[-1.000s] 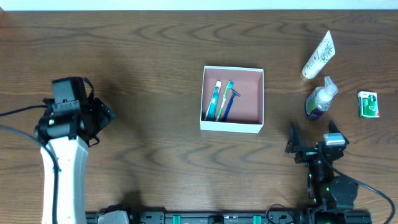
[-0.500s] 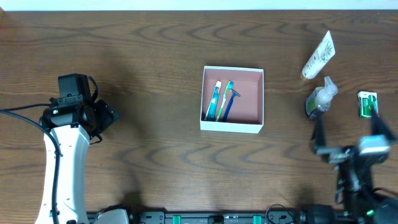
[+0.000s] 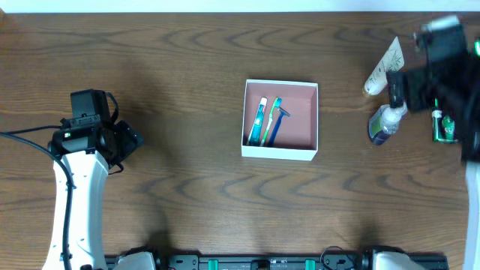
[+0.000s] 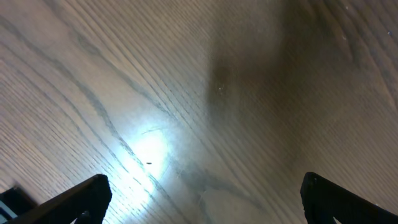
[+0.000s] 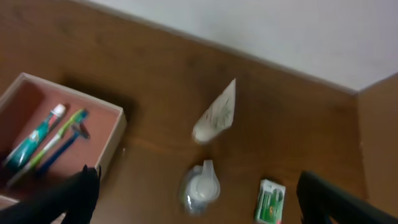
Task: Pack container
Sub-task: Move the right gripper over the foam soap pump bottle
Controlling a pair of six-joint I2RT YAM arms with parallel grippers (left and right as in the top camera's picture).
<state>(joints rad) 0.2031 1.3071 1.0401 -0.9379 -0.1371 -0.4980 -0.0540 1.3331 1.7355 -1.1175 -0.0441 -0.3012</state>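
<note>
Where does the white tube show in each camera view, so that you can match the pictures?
Overhead: the tube lies at the upper right, to the right of the container.
Left wrist: not in it.
Right wrist: the tube lies mid-frame, to the right of the container.
Shared landmark: the container; the bottle also sits just below the tube in both.

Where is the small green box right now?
In the overhead view the green box lies at the far right, just right of the pump bottle, partly hidden by the right arm.
</note>
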